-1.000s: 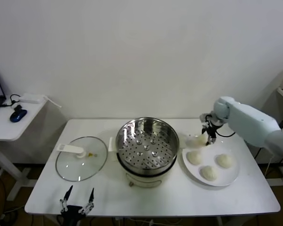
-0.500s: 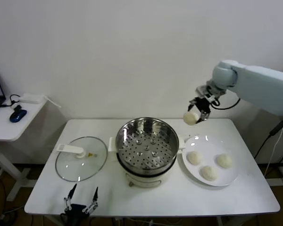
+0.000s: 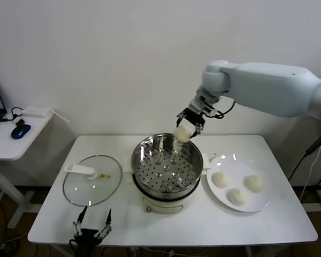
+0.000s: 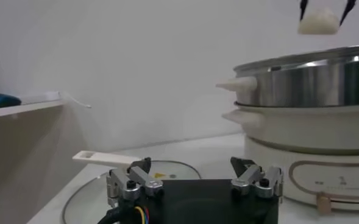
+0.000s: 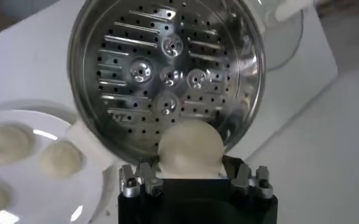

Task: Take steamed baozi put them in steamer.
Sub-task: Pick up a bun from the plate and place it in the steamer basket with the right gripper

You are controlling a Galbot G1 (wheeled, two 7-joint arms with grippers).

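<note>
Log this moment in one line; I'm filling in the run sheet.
right gripper: holds one baozi above steamer rim | tray: bare | plate: three buns | left gripper: open, idle at table's front edge

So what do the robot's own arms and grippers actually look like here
The right arm is a thick, smooth, pale blue-white shell with a rounded joint and a thin black cable looping at the wrist. The right gripper is small and black with slim dark fingers. The left gripper has a black body, silver metal finger mounts and coloured wires.
</note>
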